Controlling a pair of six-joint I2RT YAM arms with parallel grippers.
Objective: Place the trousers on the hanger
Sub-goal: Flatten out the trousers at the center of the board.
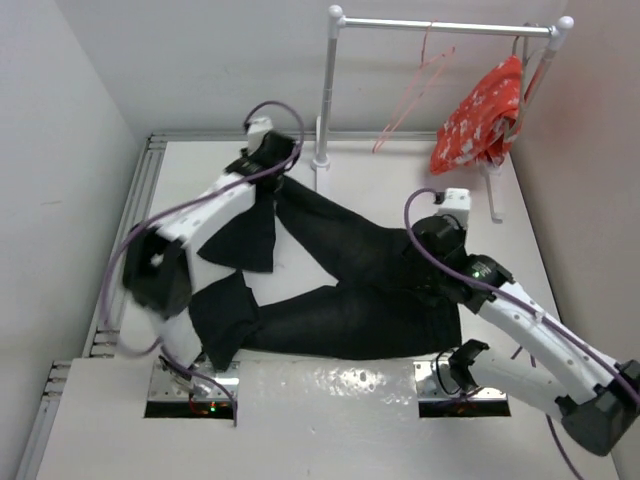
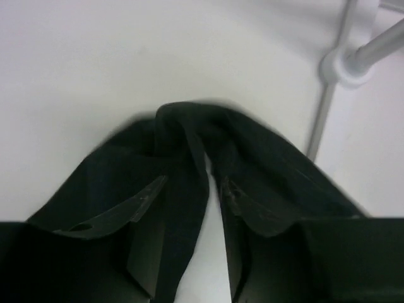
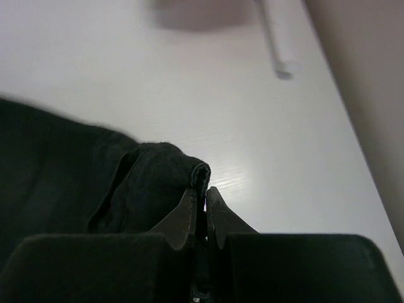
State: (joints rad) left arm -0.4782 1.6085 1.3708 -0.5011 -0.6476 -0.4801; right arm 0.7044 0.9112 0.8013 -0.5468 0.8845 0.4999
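Note:
The black trousers [image 1: 340,250] lie spread across the middle of the table, legs running left and toward the back. My left gripper [image 1: 272,160] is raised at the far end of one leg. In the left wrist view [image 2: 192,189] its jaws stand apart, with a raised fold of the trousers [image 2: 183,132] partly between them and a strip of white table showing in the gap. My right gripper [image 1: 437,250] is at the trousers' right end, and in the right wrist view [image 3: 201,192] it is shut on a rolled edge of the trousers [image 3: 164,170]. The pink hanger [image 1: 415,95] hangs on the rail at the back.
A white rail stand [image 1: 440,27] stands at the back of the table, its base [image 2: 347,63] close to my left gripper. A red-and-white patterned cloth [image 1: 480,115] hangs at its right end. A stand foot [image 3: 278,69] lies ahead of my right gripper. Walls close both sides.

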